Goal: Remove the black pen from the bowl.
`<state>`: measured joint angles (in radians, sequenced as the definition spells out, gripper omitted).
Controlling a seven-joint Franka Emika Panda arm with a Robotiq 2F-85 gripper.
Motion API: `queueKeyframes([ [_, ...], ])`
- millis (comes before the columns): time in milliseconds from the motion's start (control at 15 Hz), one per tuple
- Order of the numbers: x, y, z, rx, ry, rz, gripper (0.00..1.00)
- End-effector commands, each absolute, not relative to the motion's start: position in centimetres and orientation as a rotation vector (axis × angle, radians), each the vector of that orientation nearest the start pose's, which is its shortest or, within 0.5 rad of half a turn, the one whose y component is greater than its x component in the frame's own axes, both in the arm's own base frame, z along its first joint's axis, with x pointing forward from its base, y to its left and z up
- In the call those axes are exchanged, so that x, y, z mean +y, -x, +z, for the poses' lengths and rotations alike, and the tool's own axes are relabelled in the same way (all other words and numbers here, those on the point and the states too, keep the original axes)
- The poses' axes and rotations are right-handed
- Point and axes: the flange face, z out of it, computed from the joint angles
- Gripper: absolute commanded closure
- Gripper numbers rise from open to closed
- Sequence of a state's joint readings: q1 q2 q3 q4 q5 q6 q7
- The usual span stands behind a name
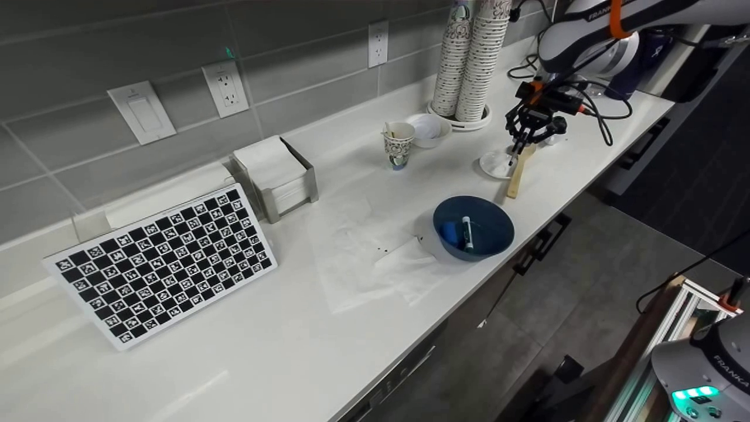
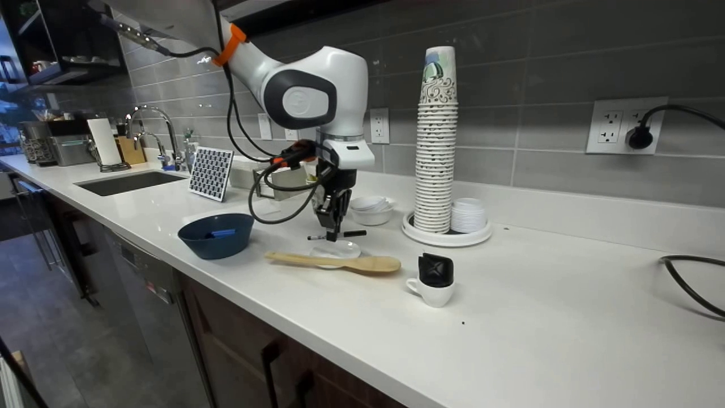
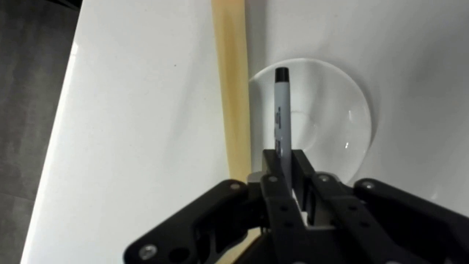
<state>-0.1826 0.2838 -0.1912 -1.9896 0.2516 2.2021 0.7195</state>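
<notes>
"Where's the black pen (image 3: 282,113)?"

"Gripped in the hand (image 3: 285,158), partly hidden, above the white dish (image 3: 342,110)."

"The bowl (image 1: 495,231)?"

"Near the front edge of the counter (image 1: 281,351), holding a blue item (image 1: 450,232), hard to identify."

Blue bowl (image 1: 493,225), grey-and-black pen (image 3: 282,113)

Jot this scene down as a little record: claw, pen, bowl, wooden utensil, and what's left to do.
Claw: shut on the pen
Pen: out of the bowl, held above the white dish
Bowl: blue, with a blue item and a slim marker-like item inside
Wooden utensil: lies along the dish's edge; contact unclear
Left to do: probably just set the pen down
</notes>
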Motion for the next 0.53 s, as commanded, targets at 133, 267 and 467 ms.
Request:
queueKeyframes([
  [133, -20.2, -57.9, 30.8, 1.651, 2.469, 0.221, 0.97],
  [267, -20.1, -58.2, 30.3, 1.634, 2.468, 0.241, 0.97],
  [467, -20.0, -58.7, 29.6, 1.611, 2.463, 0.283, 0.97],
])
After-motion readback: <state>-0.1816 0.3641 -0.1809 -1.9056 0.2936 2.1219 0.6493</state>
